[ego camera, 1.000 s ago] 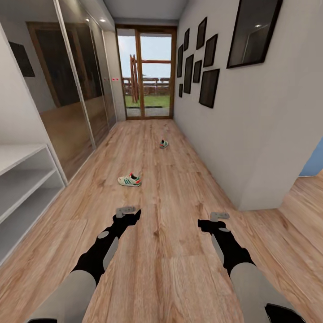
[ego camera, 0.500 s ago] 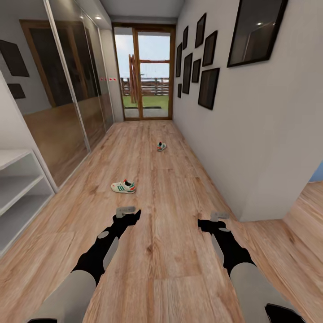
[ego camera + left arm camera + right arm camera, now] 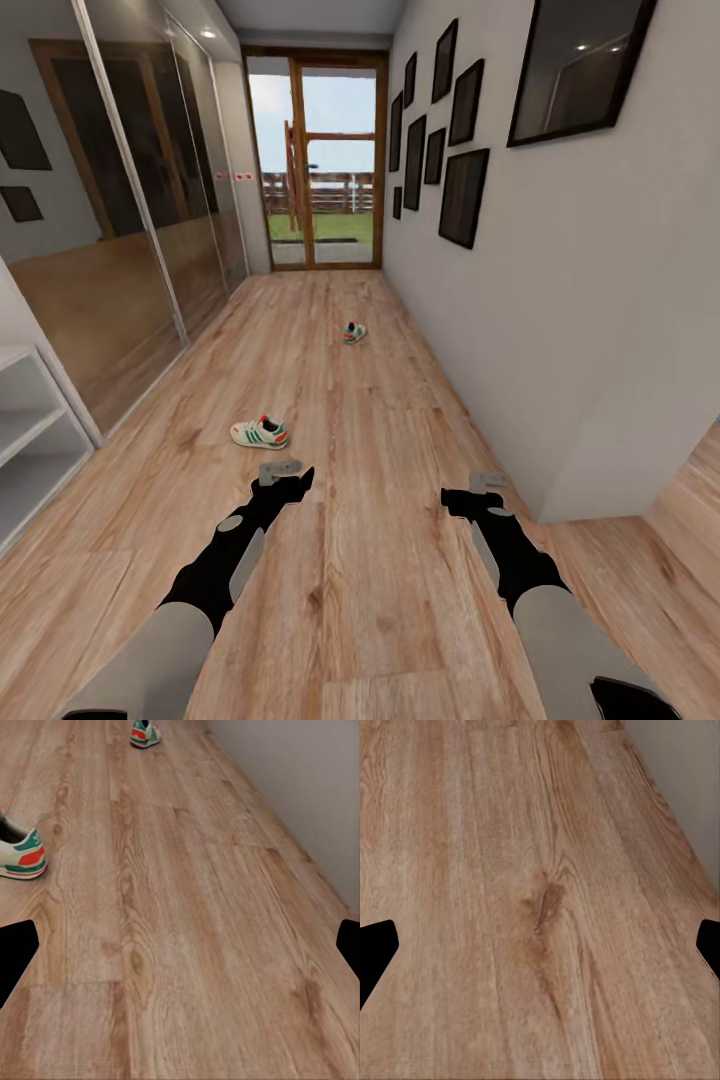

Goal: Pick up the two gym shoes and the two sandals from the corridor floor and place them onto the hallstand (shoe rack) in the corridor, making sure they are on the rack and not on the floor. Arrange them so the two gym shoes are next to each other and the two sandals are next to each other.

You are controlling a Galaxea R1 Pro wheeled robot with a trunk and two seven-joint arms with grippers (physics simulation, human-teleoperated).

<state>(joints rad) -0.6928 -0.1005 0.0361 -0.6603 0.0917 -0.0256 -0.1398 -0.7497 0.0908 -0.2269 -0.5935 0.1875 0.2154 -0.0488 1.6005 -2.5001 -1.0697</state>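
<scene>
- Near gym shoe (image 3: 260, 432) lies on the corridor floor (image 3: 380, 560), center-left of the head frame; 2nd gym shoe (image 3: 353, 333) farther up the frame.
- Looks light, soft upper, stiffer sole; grip across the heel collar.
- Left hand (image 3: 281, 469) and right hand (image 3: 490, 482): both spread wide, empty.
- Hallstand (image 3: 30, 440) at left edge.

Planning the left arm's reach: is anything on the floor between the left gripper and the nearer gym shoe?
Nothing visible. Bare floor lies between the left gripper and the nearer gym shoe, which sits just ahead of it. The other gym shoe lies farther down the corridor, out of that path.
</scene>
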